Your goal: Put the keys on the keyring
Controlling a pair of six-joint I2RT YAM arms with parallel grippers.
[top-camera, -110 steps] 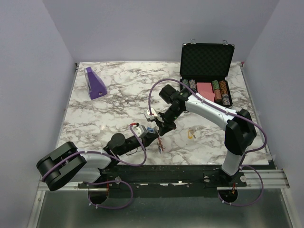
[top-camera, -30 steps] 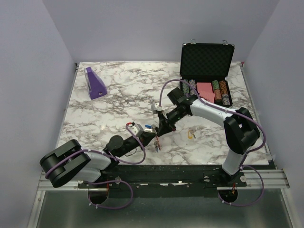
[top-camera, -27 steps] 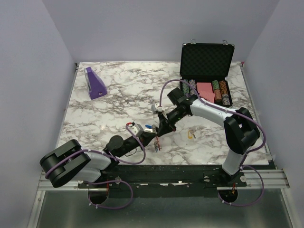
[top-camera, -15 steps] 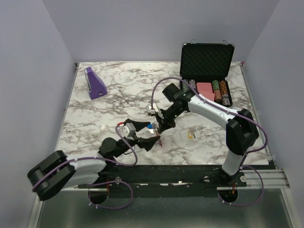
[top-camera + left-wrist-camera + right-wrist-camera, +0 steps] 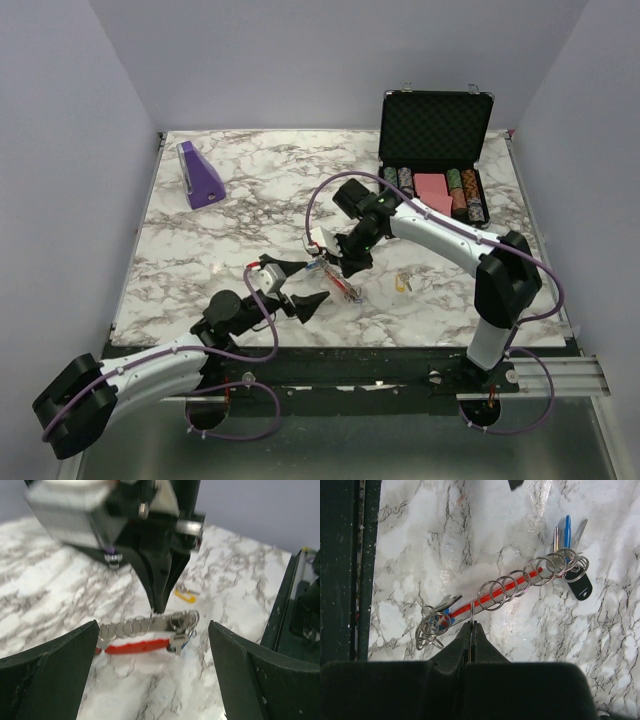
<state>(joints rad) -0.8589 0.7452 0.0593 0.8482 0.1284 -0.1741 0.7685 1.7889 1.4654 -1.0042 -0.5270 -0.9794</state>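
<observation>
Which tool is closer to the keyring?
Right. The right tool is shut on one of the thin rings of the keyring, so it touches it. The left tool is open, spread to either side of the keyring without touching it.

White arm links (image 5: 440, 232), black joints (image 5: 500, 285), looping purple cables (image 5: 310, 200), black wedge-shaped fingers (image 5: 45, 675)

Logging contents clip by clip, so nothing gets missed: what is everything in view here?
keyring: one; metal rings, red piece, dark tag, blue keys; near middle of table
yellow key: one; yellow; on table, right of keyring
poker chip case: one; black, open; far right, chips and pink block inside
wedge: one; purple; far left
table: one; white-grey marble
left gripper: open, beside keyring
right gripper: shut on a keyring ring
</observation>
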